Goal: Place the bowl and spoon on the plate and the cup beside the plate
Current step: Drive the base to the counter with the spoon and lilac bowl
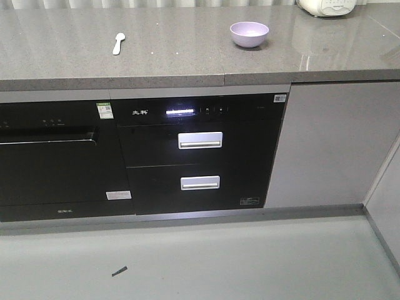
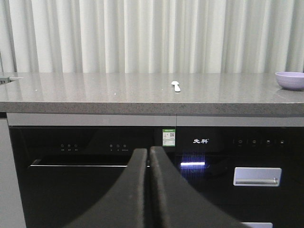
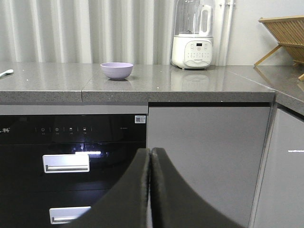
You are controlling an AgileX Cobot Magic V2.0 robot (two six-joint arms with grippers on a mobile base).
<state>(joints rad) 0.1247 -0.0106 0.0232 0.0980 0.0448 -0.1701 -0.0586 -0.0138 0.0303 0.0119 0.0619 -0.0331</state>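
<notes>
- Both pairs of jaws are pressed together with nothing between them: my left gripper [image 2: 148, 151] and my right gripper [image 3: 150, 151] each show two dark fingers meeting at a thin seam, held low in front of the cabinets.
- Only the front view looks down on the grey countertop [image 1: 169, 59], so it alone shows the spoon [image 1: 118, 43] and the bowl [image 1: 249, 33] together from above. They lie well apart, the spoon to the left.
- From there the spoon's long axis runs roughly front to back across the counter, its far end leaning slightly right. I cannot tell for sure which end is the scoop.
- My left wrist view sees the spoon [image 2: 176, 86] foreshortened at counter height, with the bowl [image 2: 290, 80] cut by the right edge and a pale curtain [image 2: 142, 35] behind.
- My right wrist view puts the bowl [image 3: 117, 70] upright, mouth up, near the counter's middle, and catches only a tip of the spoon [image 3: 5, 72] at the far left.
- That view alone shows most of the white blender [image 3: 192, 33] and a wooden rack [image 3: 285, 33] at the right.
- The front view alone shows the floor, with a small dark scrap [image 1: 119, 270] on it.
</notes>
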